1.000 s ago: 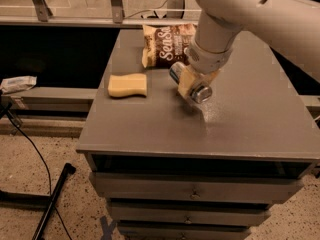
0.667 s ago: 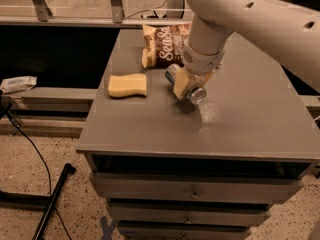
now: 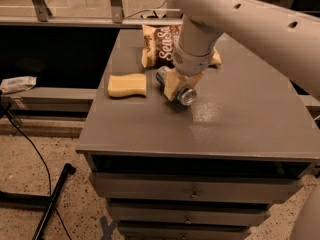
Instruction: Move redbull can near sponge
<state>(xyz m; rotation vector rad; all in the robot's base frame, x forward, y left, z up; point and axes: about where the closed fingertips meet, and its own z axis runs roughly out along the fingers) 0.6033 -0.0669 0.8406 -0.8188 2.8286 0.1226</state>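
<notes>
Finding: your hand (image 3: 175, 85) is opening around the redbull can (image 3: 187, 97), which is tilted and low over the table (image 3: 240, 119), just beside the sponge (image 3: 127, 85) and apart from it. Recommendation: lower until the can rests flat before you fully release, since a round can may roll. Then lift straight up, clear of the snack bag (image 3: 160, 46) behind.

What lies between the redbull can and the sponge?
Only bare tabletop, in the camera view; the gripper is releasing the redbull can, apart from the sponge.
</notes>
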